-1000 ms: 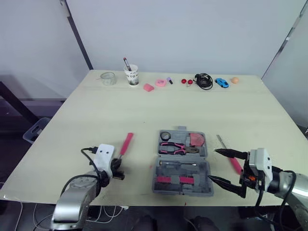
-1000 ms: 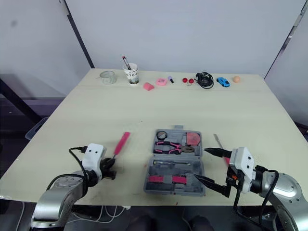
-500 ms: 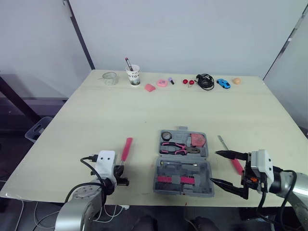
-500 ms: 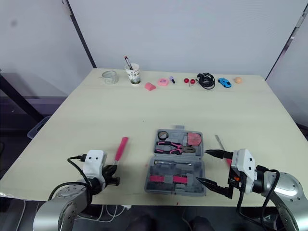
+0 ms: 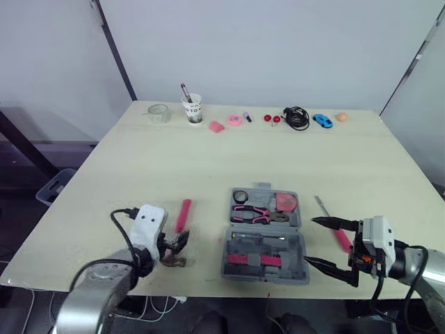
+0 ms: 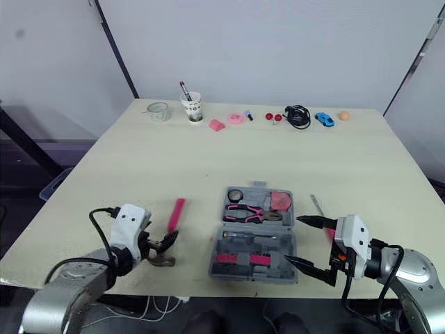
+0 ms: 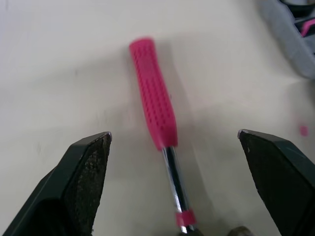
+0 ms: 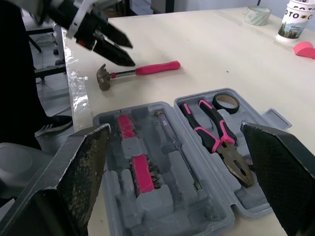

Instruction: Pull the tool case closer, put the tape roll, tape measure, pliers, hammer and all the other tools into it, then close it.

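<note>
Pink-handled hammer [image 7: 152, 105] beneath splayed left gripper [image 7: 174, 132], right gripper [image 5: 308, 241] splayed beside tool case [image 5: 264, 277]

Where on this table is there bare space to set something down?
Bare: the wide middle of the table, between the far row of small items and the open tool case, and the left side beyond the hammer. Crowded: the front, with the hammer and left gripper beside the case, a pink-handled tool and right gripper opposite.
</note>
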